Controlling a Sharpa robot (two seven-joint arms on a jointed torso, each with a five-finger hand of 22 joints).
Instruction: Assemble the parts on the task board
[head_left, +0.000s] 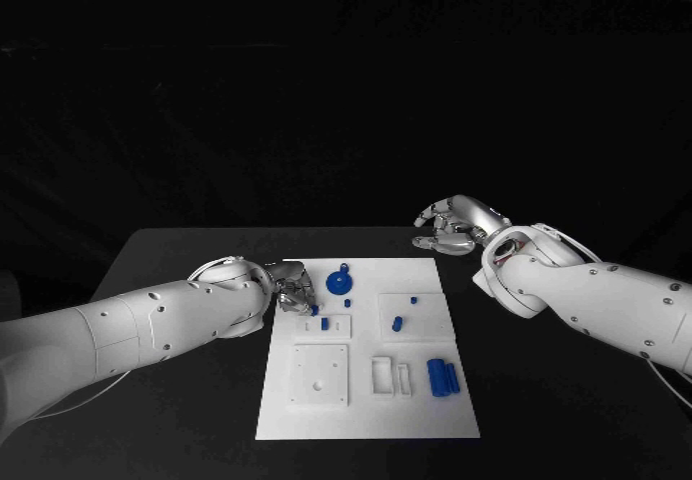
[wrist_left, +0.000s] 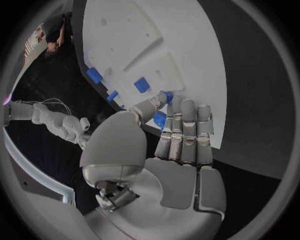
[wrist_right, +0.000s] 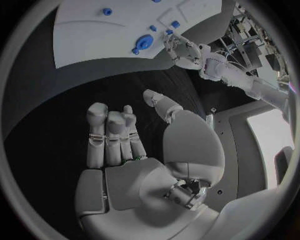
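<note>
The white task board (head_left: 368, 400) lies in the middle of the black table. My left hand (head_left: 293, 285) rests at the board's left edge near its far end; in the left wrist view its thumb and fingers are part open next to a small blue part (wrist_left: 160, 119) just over the board (wrist_left: 187, 55). A round blue part (head_left: 340, 281) lies beside that hand. More blue parts sit at the board's middle (head_left: 397, 323) and near right (head_left: 446, 377). My right hand (head_left: 454, 228) hangs over bare table beyond the board's far right corner, its fingers (wrist_right: 112, 132) loosely bent and holding nothing.
Raised white blocks stand on the board at near left (head_left: 320, 375) and middle right (head_left: 410, 312). Black table (head_left: 173, 270) surrounds the board on all sides. The right wrist view shows the round blue part (wrist_right: 145, 41) and my left hand (wrist_right: 184, 50) at the board's edge.
</note>
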